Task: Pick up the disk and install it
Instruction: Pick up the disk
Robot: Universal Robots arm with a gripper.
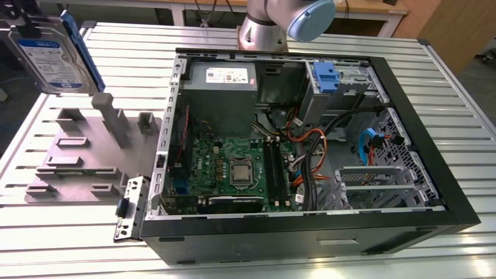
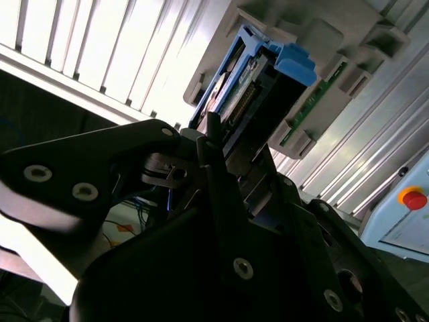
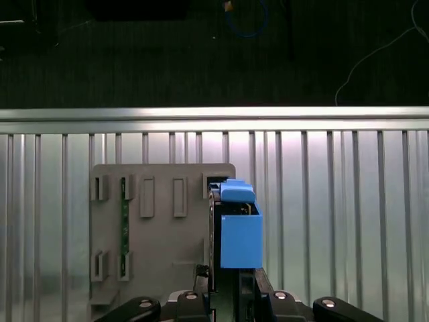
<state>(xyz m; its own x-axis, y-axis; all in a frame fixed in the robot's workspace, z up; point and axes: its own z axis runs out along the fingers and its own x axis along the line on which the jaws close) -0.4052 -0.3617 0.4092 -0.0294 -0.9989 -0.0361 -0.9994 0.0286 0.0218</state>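
Showing the disk (image 1: 46,58) at the upper left of the exterior view, held in the air above the slatted tabletop (image 1: 139,49) and well apart from the open computer case (image 1: 434,174). Carried upright, with the blue-and-white label toward the camera and the blue carrier frame (image 1: 87,58) along the edge nearer the case; judged to be kept on edge so as to slide into a bay rather than drop in flat.

Pinched by the gripper (image 3: 231,278) across its two broad faces, as seen edge-on in the first wrist view, with the dark fingers (image 2: 216,168) pressed to either side in the second wrist view. Grasped there, probably, to leave the connector end and the carrier's blue tab free.

Beneath it in the first wrist view: a grey fixture plate (image 3: 161,241) with upright slots, holding a green memory stick (image 3: 124,221) on edge, resting on the tabletop just beside the case. Slotted, presumably, to present parts upright for a side grasp.

Lying on its side with the panel off: the case, exposing the motherboard (image 1: 232,168), the grey power-supply box (image 1: 220,87) and, toward the upper right of the frame, a drive cage (image 1: 358,78) fitted with a blue plastic part (image 1: 326,78).

Judged as pick-up done, installation not yet done: no contact between disk and case.
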